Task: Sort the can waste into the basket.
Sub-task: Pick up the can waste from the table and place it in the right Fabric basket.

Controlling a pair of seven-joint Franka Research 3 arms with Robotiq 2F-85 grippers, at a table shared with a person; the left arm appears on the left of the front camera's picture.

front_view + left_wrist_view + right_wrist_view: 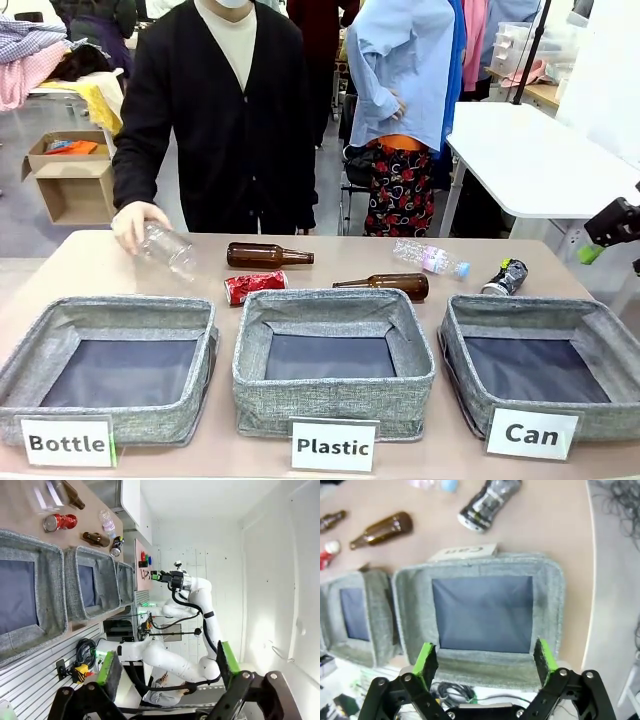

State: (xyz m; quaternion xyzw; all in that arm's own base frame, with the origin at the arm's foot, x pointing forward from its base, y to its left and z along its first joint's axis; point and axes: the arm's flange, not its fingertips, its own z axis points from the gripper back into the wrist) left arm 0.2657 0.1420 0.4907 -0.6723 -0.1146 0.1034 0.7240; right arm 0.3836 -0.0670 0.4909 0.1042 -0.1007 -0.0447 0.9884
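Note:
A crushed red can (254, 287) lies on the table behind the middle bin. A dark can (505, 278) with a silver top lies behind the grey basket (462, 352) signed "Can" at the right. In the right wrist view my right gripper (485, 661) hangs open and empty above this basket (551, 611), with the dark can (487, 502) beyond its far rim. In the front view the right gripper (612, 242) is at the right edge, raised. My left gripper (167, 662) is open and empty, well away from the table; the red can (59, 522) and the dark can (117, 546) show far off.
Bins signed "Bottle" (30, 362) and "Plastic" (250, 372) stand left of the Can basket. Two brown glass bottles (265, 256) (392, 285) and a clear plastic bottle (430, 258) lie behind them. A person's hand (135, 222) rests on another clear bottle (170, 250).

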